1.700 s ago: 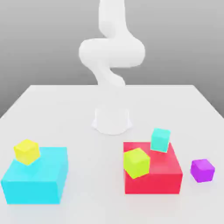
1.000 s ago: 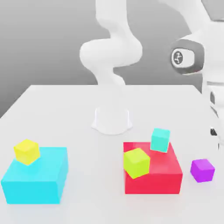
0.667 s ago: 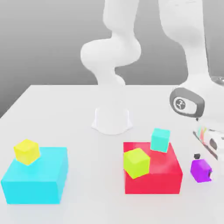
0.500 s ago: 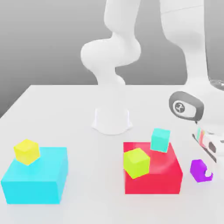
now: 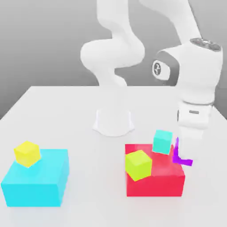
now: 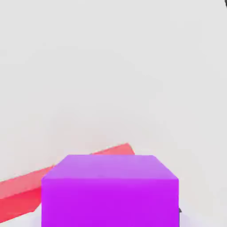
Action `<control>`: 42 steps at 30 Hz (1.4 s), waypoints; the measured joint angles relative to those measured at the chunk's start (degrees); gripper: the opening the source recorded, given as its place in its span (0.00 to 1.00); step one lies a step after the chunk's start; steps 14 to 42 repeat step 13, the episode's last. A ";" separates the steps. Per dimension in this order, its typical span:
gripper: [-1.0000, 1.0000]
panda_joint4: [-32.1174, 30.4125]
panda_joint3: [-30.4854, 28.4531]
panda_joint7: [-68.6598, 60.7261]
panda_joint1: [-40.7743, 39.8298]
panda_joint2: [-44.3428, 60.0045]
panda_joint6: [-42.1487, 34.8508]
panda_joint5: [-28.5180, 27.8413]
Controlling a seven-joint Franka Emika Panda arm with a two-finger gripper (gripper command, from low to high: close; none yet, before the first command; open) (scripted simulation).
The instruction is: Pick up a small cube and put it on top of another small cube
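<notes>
The lime-yellow cube (image 5: 138, 165) is sitting on the near part of the red block (image 5: 155, 182), the teal cube (image 5: 162, 142) farther back; beside it the gripper (image 5: 181, 153) is clamping the purple cube (image 6: 110, 191) above the block's right edge in the exterior view

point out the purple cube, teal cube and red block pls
purple cube (image 6: 110, 195): hand view, on its near face.
teal cube (image 5: 162, 142): exterior view, on its front face.
red block (image 5: 155, 185): exterior view, on its front wall.
</notes>
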 joint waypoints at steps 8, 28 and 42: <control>0.00 -3.57 -4.06 10.06 -7.66 -5.18 -1.65 1.17; 1.00 -4.60 -4.14 10.14 -7.74 -1.94 2.64 1.17; 1.00 -4.60 -4.14 10.14 -7.74 -1.94 2.64 1.17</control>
